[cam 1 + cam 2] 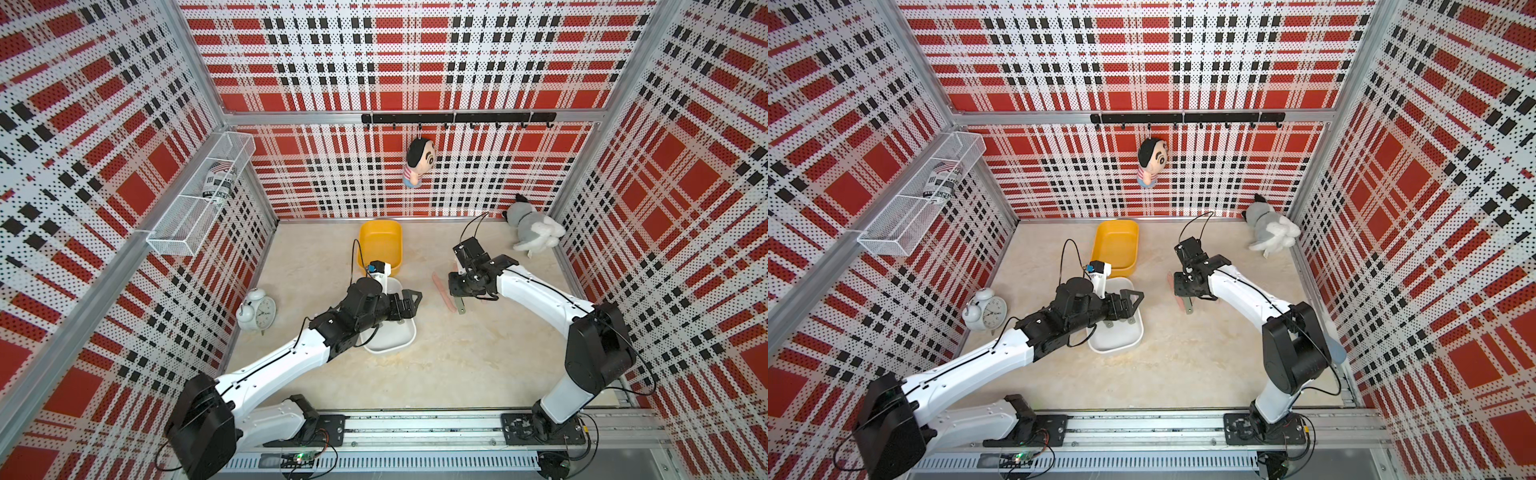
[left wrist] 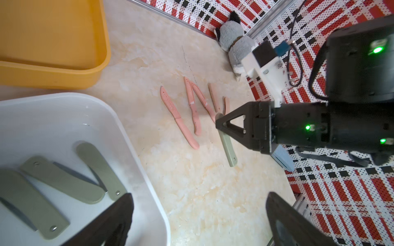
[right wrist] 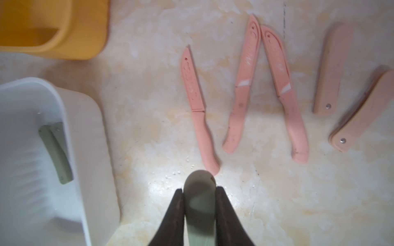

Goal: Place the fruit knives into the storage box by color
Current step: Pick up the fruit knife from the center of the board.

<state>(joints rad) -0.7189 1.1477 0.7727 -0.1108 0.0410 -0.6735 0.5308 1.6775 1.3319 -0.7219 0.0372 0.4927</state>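
Note:
My right gripper (image 3: pixel 199 189) is shut on an olive-green fruit knife (image 3: pixel 199 213) and holds it above the table, beside the pink knives. Three salmon-pink fruit knives (image 3: pixel 198 110) (image 3: pixel 243 89) (image 3: pixel 283 91) and two paler folded ones (image 3: pixel 332 70) lie on the table. The white storage box (image 2: pixel 128 132) holds three green fruit knives (image 2: pixel 61 181). Behind it stands the yellow storage box (image 1: pixel 380 241), which looks empty. My left gripper (image 2: pixel 198 219) hangs open over the white box's right edge, with nothing between its fingers. In a top view, the held green knife (image 1: pixel 460 306) hangs under the right gripper (image 1: pixel 457 297).
A white alarm clock (image 1: pixel 257 311) stands at the table's left edge. A grey plush toy (image 1: pixel 532 232) lies in the back right corner. A doll (image 1: pixel 417 162) hangs from the hook rail, and a wire basket (image 1: pixel 199 195) is mounted on the left wall.

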